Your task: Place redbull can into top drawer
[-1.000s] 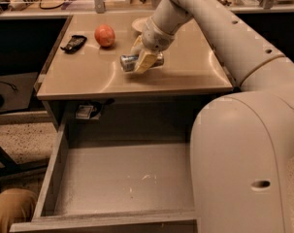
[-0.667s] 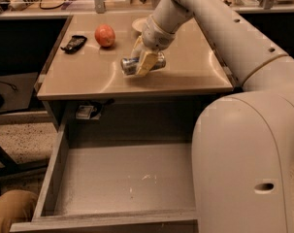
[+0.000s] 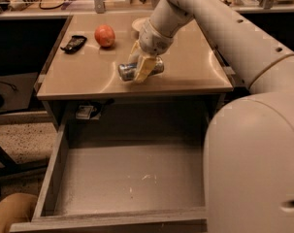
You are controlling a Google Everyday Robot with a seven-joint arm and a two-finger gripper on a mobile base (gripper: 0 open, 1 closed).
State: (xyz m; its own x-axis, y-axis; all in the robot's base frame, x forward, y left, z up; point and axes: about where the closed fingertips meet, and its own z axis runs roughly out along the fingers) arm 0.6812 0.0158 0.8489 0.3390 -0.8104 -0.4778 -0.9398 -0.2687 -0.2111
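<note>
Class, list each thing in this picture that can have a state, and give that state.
can: on its side, clamped in the tool.
tool: shut on the can, over the table near its front edge.
drawer: pulled open, the can not yet inside.
fruit: whole, resting on the table.

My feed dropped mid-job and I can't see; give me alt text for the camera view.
The gripper is clamped around the redbull can, held sideways over the front of the table. Below, the top drawer stands pulled open. An orange-red fruit sits back left.
</note>
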